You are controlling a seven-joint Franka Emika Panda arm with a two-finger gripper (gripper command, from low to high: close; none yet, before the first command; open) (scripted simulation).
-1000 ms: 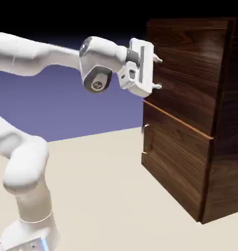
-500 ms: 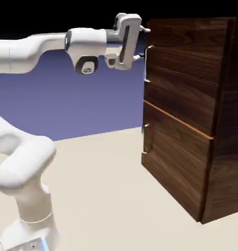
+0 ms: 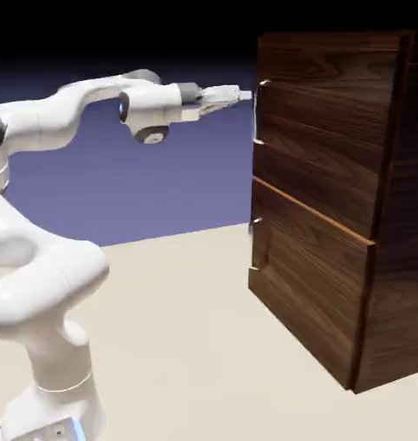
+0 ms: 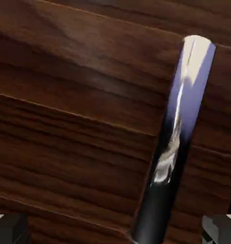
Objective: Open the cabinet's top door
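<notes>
White two-finger gripper [image 3: 240, 95] reaches level toward the upper left edge of the cabinet, jaws spread wide, nothing held. In the hand view both small grey fingertips [image 4: 10, 228] sit at the bottom corners, far apart, and the slim silver bar handle [image 4: 176, 138] runs between them, closer to the right-hand tip. Whether either tip touches the bar can't be told. In the exterior view the gripper tips sit just beside the top end of that handle [image 3: 257, 112], at the front left edge of the top door.

White Franka arm [image 3: 65, 121] bends up from the picture's lower left and stretches right. Nothing stands between hand and door.

Surface: plain beige table [image 3: 186, 344], only the arm base and cabinet on it. Blue-violet backdrop [image 3: 160, 189] behind, going black at the top.

Tall boxy dark walnut-wood cabinet [image 3: 393, 215] stands at the exterior view's right, horizontal grain. Upper, larger dark wood top door [image 3: 324, 129] looks shut, flush with the body. A thin lighter seam divides it from the shorter lower panel [image 3: 307, 284], which has a small handle [image 3: 255, 226] at its left edge. Hand view is filled by dark wood grain plus the shiny bar.
</notes>
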